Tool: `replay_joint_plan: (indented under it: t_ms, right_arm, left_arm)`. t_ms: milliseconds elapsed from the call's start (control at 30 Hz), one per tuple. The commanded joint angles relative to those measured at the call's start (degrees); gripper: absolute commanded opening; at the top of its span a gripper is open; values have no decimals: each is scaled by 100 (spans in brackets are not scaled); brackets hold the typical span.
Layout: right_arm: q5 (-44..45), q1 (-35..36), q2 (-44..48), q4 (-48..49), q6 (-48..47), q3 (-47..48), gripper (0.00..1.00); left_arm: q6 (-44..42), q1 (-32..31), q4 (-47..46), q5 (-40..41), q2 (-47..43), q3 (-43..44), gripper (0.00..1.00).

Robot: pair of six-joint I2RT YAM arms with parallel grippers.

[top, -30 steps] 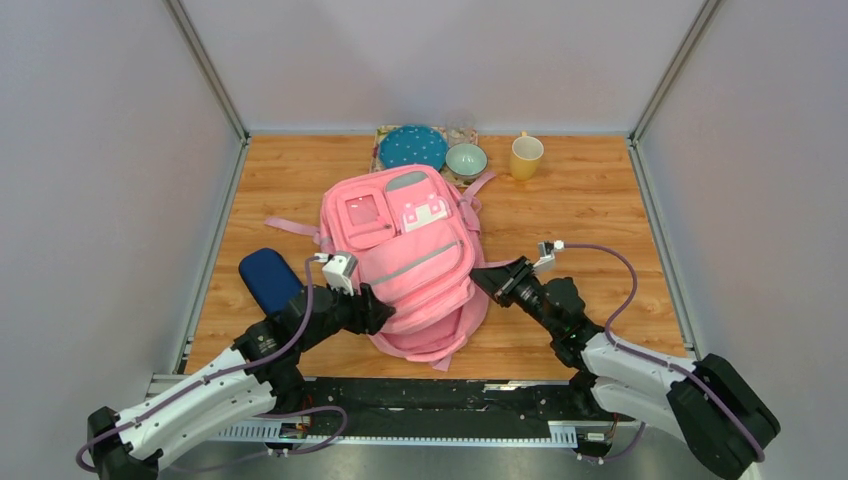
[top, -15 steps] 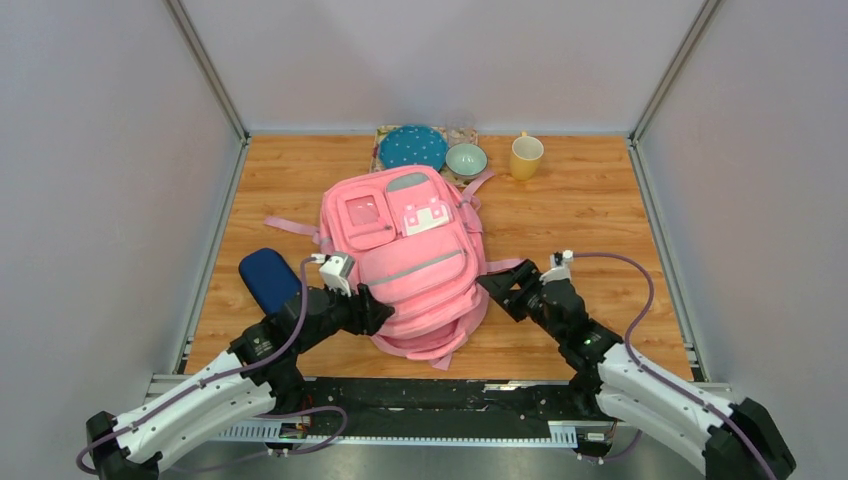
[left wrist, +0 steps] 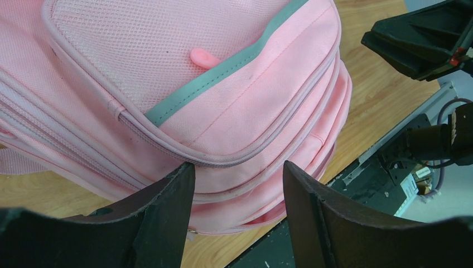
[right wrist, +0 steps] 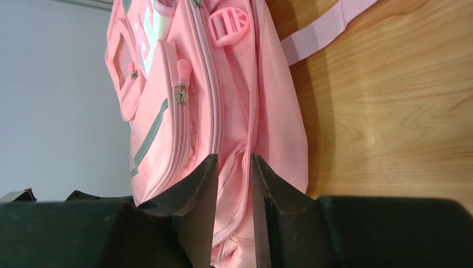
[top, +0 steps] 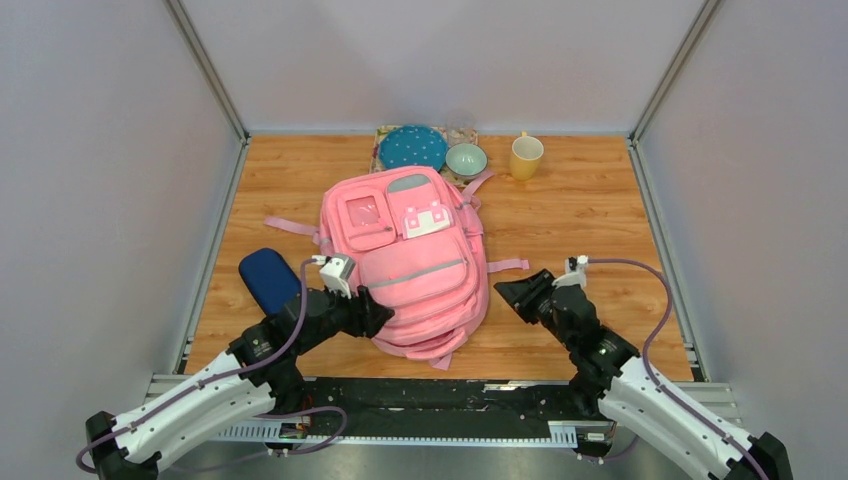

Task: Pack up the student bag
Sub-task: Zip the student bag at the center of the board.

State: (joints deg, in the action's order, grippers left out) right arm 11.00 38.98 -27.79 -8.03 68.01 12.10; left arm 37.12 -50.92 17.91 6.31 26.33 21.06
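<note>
The pink student bag point(top: 410, 250) lies flat in the middle of the wooden table, front pockets up. It also shows in the left wrist view point(left wrist: 223, 84) and the right wrist view point(right wrist: 184, 100). My left gripper point(top: 378, 312) is open at the bag's near-left corner, with its jaws either side of the bag's zipped edge point(left wrist: 237, 167) and holding nothing. My right gripper point(top: 505, 290) sits just off the bag's right side, apart from it. Its jaws stand a narrow gap apart point(right wrist: 233, 159) and are empty.
A navy-blue pouch point(top: 268, 280) lies left of the bag beside my left arm. A teal plate point(top: 413, 147), a pale green bowl point(top: 466, 159) and a yellow mug point(top: 525, 157) stand at the back. A pink strap point(top: 505, 265) trails right of the bag.
My right gripper has drawn back to the right and toward the near edge, away from the bag's right side. The bag's right edge has settled outward. The left arm has barely moved.
</note>
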Motion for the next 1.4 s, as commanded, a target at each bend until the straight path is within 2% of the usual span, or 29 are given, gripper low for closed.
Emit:
replay_joint_plan:
  t_ms: [0, 67, 200, 300, 633, 1100, 1367]
  right_arm:
    - [-485, 39, -647, 759, -15, 38, 30]
    - [-564, 39, -1198, 978, -173, 291, 31]
    - [-398, 39, -1904, 962, -481, 793, 59]
    - [-231, 39, -2273, 944, -718, 1057, 61]
    - [-318, -57, -3443, 1471, -745, 1243, 51]
    - [-204, -532, -2512, 1427, -780, 865, 49]
    - [-573, -558, -3179, 1506, -798, 1057, 43]
  left_arm:
    - [-39, 11, -165, 151, -93, 276, 67]
    - [-30, 11, -148, 160, -119, 267, 67]
    - [-12, 3, -121, 152, -119, 285, 67]
    - [-3, 3, -130, 143, -119, 285, 67]
    - [-21, 11, -113, 169, -180, 241, 67]
    - [-30, 3, -33, 257, -242, 214, 67]
    - [5, 3, -130, 178, -145, 197, 67]
